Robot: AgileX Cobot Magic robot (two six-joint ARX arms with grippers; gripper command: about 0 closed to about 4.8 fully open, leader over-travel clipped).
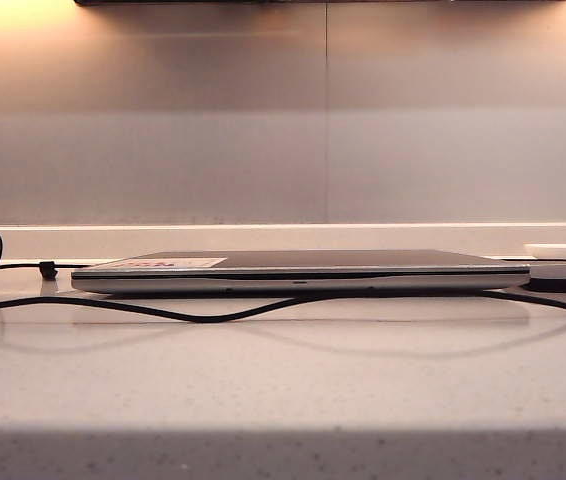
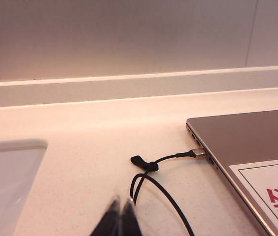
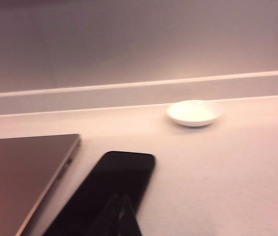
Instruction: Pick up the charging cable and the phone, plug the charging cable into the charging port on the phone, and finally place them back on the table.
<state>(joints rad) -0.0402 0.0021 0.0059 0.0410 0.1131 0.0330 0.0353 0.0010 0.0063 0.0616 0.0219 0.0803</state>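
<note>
Charging cable (image 1: 213, 316) is lying along the counter (image 1: 283, 380) in front of the closed silver-grey laptop (image 1: 303, 270) in the exterior view, sagging in a long black curve and running off both edges of the picture. Only the left wrist view is showing its silvery plug (image 2: 199, 152), sitting at a port in the laptop's side just beyond the left gripper (image 2: 119, 216), with a cord strap (image 2: 144, 163) bunching a loop between the plug and the fingers. Those fingers are pressing together, holding nothing, and hovering over the counter near the loop. Only the right wrist view is showing the phone (image 3: 104, 191), a black slab lying flat beside the laptop's edge (image 3: 31, 172), directly beneath and ahead of the right gripper (image 3: 122, 216), whose fingers are likewise pinching shut and empty; they are not touching the phone. A small white dish (image 3: 194, 112) is sitting well beyond the fingertips, near the wall. A white label (image 2: 271, 191) on the laptop lid is carrying red letters, cut off at the frame edge and not readable as a word. Neither arm is appearing in the exterior view.
</note>
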